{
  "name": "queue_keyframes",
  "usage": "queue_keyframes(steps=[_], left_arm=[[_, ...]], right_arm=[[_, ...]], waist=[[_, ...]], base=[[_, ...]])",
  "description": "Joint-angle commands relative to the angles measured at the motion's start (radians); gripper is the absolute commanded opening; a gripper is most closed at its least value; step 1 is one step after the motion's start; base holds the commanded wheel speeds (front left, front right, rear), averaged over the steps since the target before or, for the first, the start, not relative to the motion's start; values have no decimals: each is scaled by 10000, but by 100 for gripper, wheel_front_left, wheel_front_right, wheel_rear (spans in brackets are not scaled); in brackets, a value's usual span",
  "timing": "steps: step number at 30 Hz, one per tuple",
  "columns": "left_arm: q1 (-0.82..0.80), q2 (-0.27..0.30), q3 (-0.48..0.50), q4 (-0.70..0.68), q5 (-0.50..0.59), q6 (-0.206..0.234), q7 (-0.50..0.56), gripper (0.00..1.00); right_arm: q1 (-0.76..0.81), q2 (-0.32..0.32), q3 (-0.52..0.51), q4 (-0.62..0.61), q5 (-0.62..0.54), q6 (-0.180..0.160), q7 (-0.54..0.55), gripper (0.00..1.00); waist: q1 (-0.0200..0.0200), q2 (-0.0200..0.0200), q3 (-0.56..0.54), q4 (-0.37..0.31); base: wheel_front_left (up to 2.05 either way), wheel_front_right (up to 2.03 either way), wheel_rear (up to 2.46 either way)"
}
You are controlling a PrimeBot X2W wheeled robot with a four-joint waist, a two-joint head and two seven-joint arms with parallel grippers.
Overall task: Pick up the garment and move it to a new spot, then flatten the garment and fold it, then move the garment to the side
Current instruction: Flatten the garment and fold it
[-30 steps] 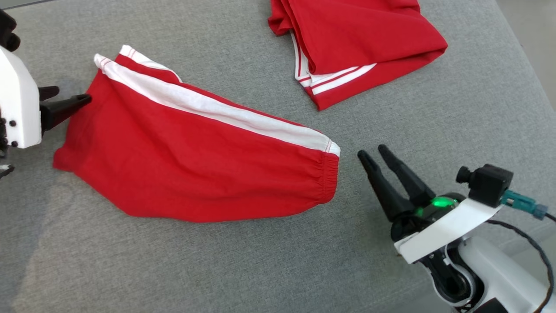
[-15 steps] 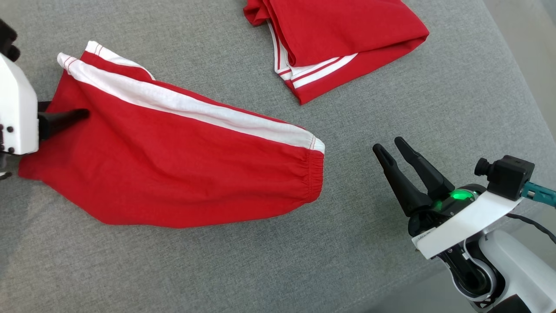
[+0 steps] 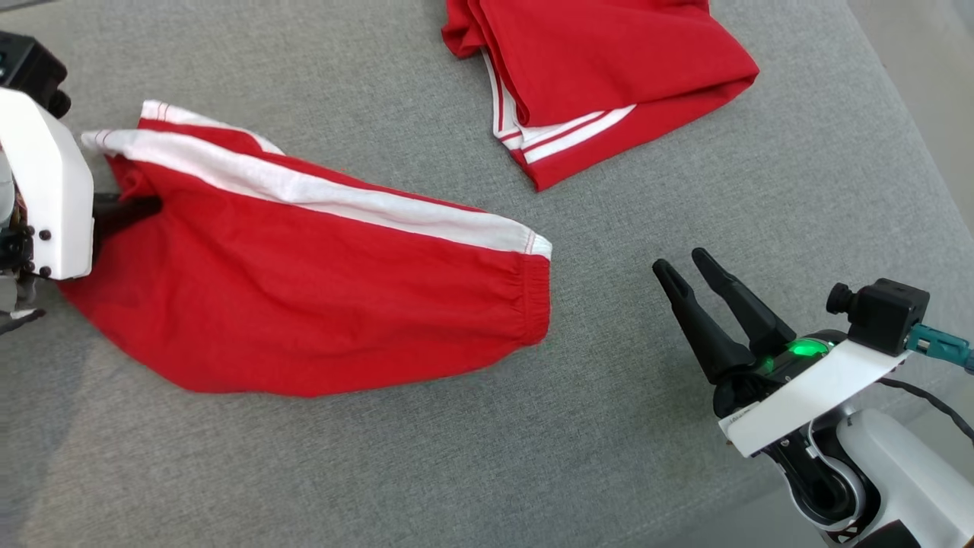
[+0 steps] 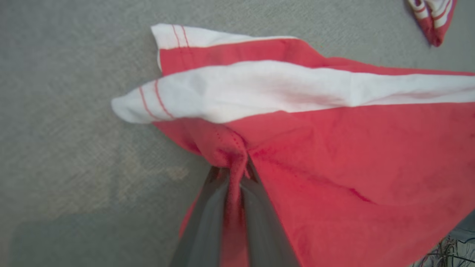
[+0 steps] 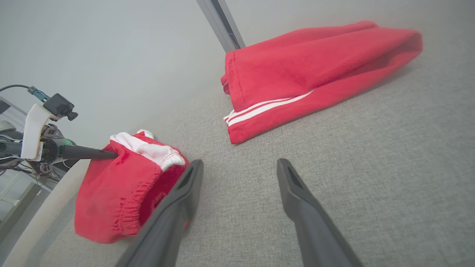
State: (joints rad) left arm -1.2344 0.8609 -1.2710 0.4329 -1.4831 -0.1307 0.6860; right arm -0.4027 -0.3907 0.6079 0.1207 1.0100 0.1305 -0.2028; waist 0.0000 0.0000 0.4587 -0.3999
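Garment (image 3: 319,304), one end inside left claw (image 4: 232,172), apart from right claw (image 3: 680,260).

garment (image 3: 327,297) pulled leftward, hem bunched

Red garment (image 3: 304,304) (white side stripe)

L arm: left pincer (image 3: 146,205) at left edge of head view, fingers near level, pointing toward that view's right. Jaws closed on bunched fold of garment (image 3: 304,289); left wrist view shows cloth squeezed between both fingers. White wrist housing (image 3: 46,190) sits behind fingers.

R arm: right pincer (image 3: 679,261) at lower right, fingers angled up and left, jaws parted, apart from garment. Green light (image 3: 799,348) lit at finger base. Wrist camera (image 3: 875,308) on white bracket.
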Motion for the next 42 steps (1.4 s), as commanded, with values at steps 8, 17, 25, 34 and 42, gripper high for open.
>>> queue_keyframes(steps=[8, 17, 25, 34, 42], left_arm=[[988, -266, 32, 626, -602, 10, -141, 0], [2324, -336, 85, 670, -1471, 94, -398, 0], [3203, -283, 278, 806, -2173, 456, -770, 0], [3882, -252, 334, 1196, -2549, 597, -952, 100], [3745, -188, 305, 1322, -2133, 528, -1124, 100]], right_arm=[[289, -183, -248, 131, -143, 7, 309, 100], [712, -219, -497, 276, -190, 7, 631, 100], [1089, -239, -890, 228, -296, 7, 916, 100], [1287, -82, -1100, 44, -500, 7, 1299, 100], [1557, -101, -1393, -40, -677, 7, 1493, 100]], waist=[[0, 0, -1138, 886], [0, 0, -2145, 1657], [0, 0, -2695, 2110], [0, 0, -2872, 2152], [0, 0, -3074, 2368]], base=[[0, 0, 0], [0, 0, 0], [0, 0, 0], [0, 0, 0], [0, 0, 0]])
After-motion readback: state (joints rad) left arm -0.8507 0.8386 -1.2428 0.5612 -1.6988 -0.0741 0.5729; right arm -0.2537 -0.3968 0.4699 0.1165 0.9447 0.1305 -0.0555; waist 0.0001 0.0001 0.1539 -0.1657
